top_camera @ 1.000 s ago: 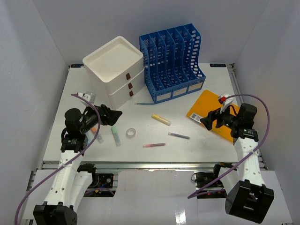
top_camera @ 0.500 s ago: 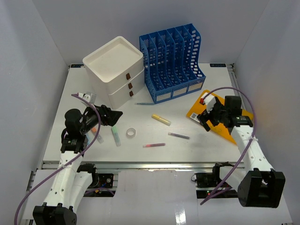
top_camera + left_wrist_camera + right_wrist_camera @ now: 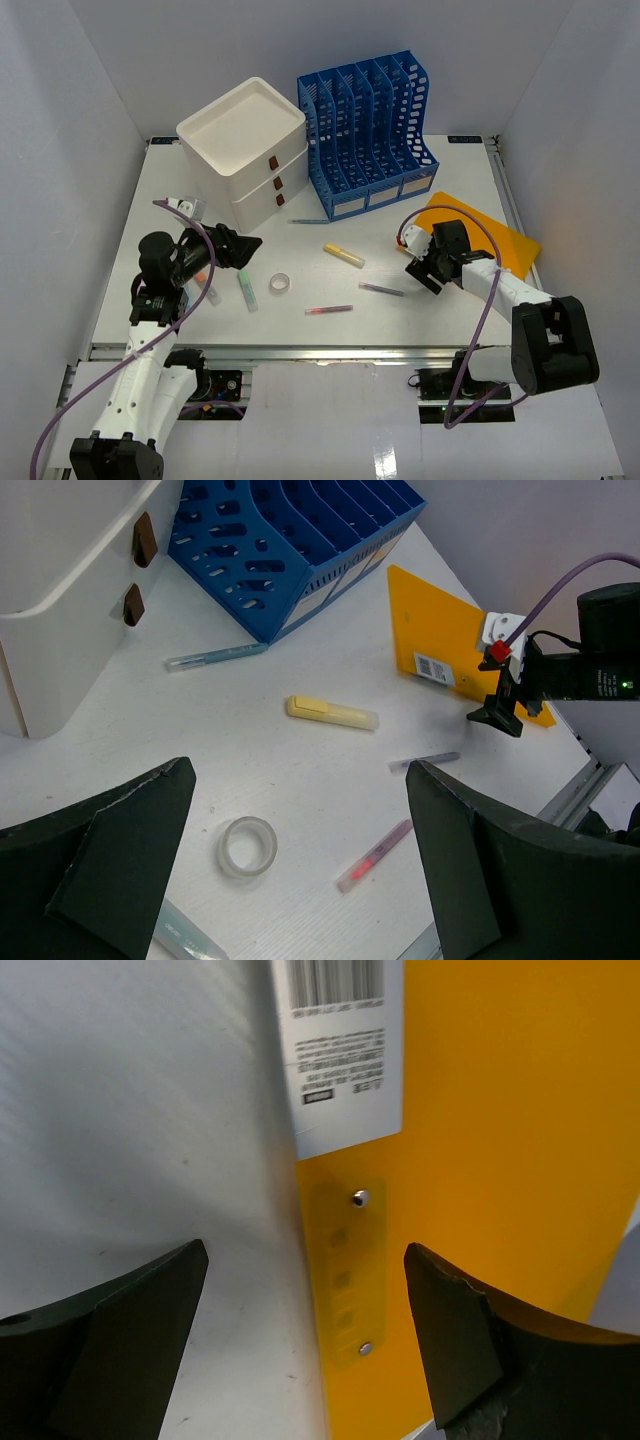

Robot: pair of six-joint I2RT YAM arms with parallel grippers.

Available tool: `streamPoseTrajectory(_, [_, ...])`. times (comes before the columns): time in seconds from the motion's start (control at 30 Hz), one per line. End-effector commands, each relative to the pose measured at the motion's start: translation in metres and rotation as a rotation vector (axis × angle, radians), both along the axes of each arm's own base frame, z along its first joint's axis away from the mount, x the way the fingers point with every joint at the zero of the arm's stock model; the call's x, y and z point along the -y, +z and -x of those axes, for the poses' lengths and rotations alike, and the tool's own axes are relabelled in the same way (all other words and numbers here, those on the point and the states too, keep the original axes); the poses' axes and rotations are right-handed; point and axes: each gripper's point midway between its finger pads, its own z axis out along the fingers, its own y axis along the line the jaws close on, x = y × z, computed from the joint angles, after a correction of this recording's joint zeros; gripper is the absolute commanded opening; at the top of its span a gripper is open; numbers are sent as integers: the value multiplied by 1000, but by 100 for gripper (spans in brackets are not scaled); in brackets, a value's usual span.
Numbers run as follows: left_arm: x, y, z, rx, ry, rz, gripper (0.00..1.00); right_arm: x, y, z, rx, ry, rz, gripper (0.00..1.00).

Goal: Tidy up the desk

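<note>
1. A small grey thing (image 3: 187, 207) at the far left of the desk (image 3: 160, 180) is too small to make out.
2. The left arm hides part of a pen with an orange bit (image 3: 202, 275).
3. The left gripper (image 3: 242, 250) hangs over the left side of the desk. Its fingers are wide apart and hold nothing.
4. In the left wrist view, the white box (image 3: 60, 610) is cut off at the left edge. A pale marker (image 3: 185, 935) is cut off at the bottom.
5. A tape ring (image 3: 280, 284), a yellow marker (image 3: 343, 256), a red pen (image 3: 328, 310) and a purple pen (image 3: 381, 290) lie apart in the middle.
6. The blue rack (image 3: 370, 130) stands far back, just right of the box.
7. The right gripper (image 3: 420, 268) is low at the left edge of the orange folder (image 3: 490, 235). Its fingers are apart, with nothing clamped. I cannot tell if it touches. The arm hides part of the folder.
8. In the right wrist view the folder is cut off. A white label (image 3: 340, 1050) sits at its edge.
9. The desk is white and flat and fills the middle. A metal rail (image 3: 320, 350) runs along its near edge.
10. Plain pale walls (image 3: 60, 120) stand left, far and right.
</note>
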Motion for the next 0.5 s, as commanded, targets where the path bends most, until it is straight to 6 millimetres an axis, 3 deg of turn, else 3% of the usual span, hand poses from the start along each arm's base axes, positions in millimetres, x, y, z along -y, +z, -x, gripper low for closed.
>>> streamPoseTrajectory(0.0, [2,9,1,29,-16,-5,98,9,-4,-17,51,-11,74,81])
streamPoseTrajectory(0.47, [3,9,1,27,-22,-5,98,2,-44,1,-86,78,71,41])
